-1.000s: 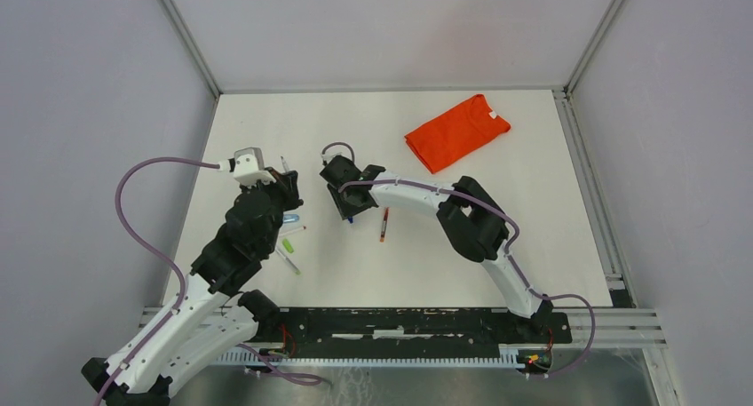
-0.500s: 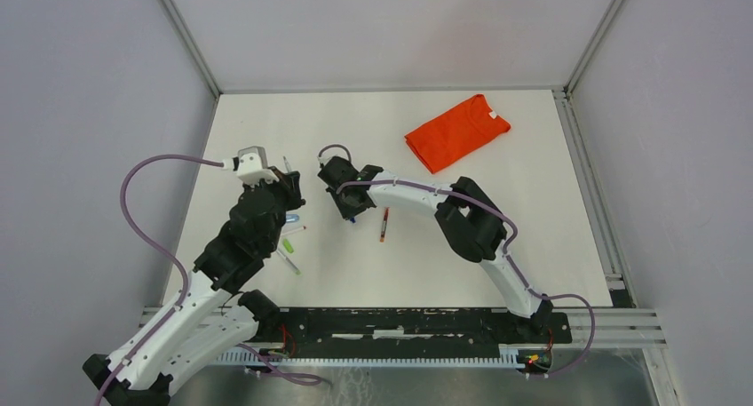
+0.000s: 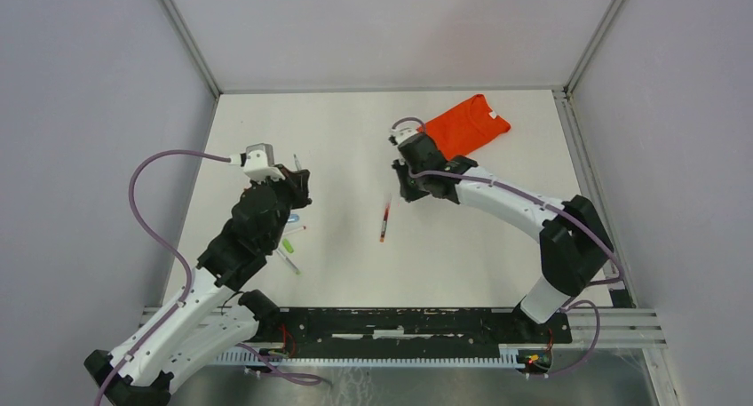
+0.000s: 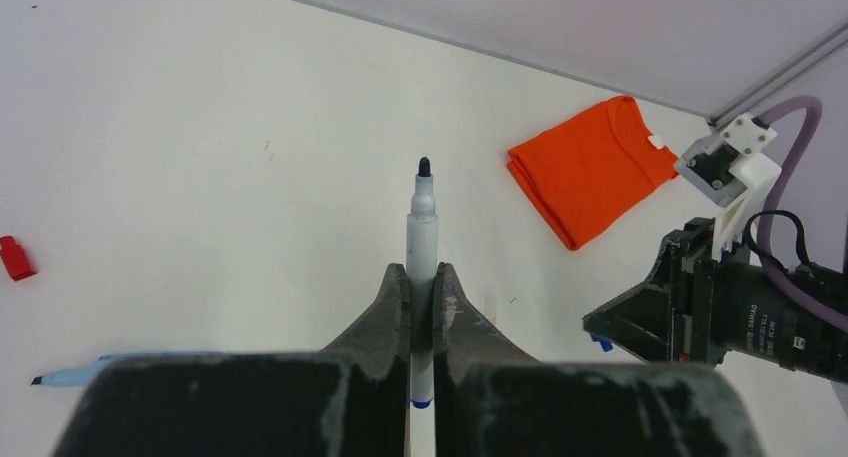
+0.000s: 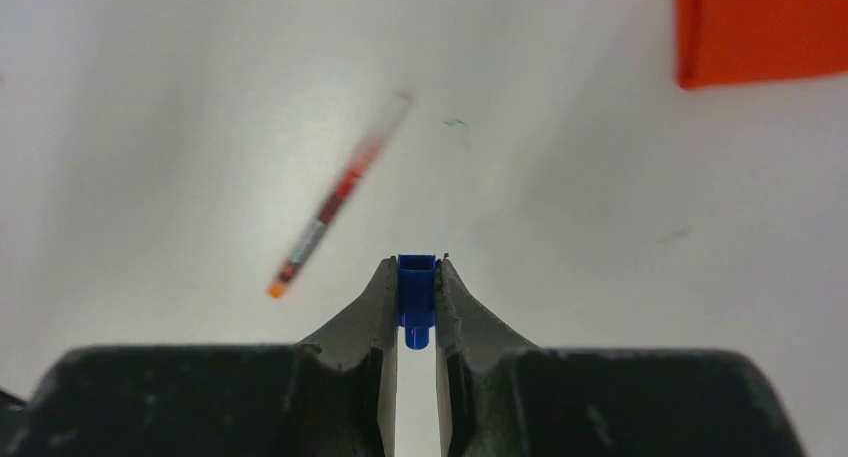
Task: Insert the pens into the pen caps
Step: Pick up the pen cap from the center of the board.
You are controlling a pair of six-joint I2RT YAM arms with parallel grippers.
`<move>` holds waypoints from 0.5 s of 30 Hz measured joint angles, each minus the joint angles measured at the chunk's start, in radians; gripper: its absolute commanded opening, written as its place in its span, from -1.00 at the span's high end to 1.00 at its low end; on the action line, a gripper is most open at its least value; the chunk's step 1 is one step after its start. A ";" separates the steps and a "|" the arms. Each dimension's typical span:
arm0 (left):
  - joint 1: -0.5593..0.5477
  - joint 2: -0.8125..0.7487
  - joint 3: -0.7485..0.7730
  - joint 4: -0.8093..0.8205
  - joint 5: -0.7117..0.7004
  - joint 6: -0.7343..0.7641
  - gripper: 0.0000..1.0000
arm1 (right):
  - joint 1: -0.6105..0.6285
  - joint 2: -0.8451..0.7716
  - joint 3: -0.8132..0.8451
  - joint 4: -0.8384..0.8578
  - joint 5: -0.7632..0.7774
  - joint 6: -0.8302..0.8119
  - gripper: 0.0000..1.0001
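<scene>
Pinching a blue pen cap (image 5: 417, 299), the right gripper (image 5: 415, 267) hovers near the orange shirt (image 3: 457, 131) while the left gripper (image 4: 422, 273) clamps an uncapped blue pen (image 4: 422, 222).

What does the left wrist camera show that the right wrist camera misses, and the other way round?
Left wrist only: the left gripper shut on a blue pen with its tip bare, a red cap near the picture's left edge, and a light-blue pen lying flat. Right wrist only: a blurred orange-ended pen lying flat. Both: the folded orange shirt, the white table, and the blue cap pinched in the right gripper, just a speck in the left wrist view.
</scene>
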 measured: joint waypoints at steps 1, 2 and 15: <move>0.000 0.001 -0.002 0.013 0.018 0.002 0.95 | -0.034 -0.034 -0.042 0.001 0.014 -0.009 0.78; 0.000 0.001 -0.005 0.025 0.026 0.003 0.96 | -0.064 -0.060 -0.085 -0.003 0.034 -0.018 0.78; 0.000 0.043 -0.017 0.124 0.106 0.047 0.95 | -0.081 -0.077 -0.330 -0.105 0.000 -0.068 0.71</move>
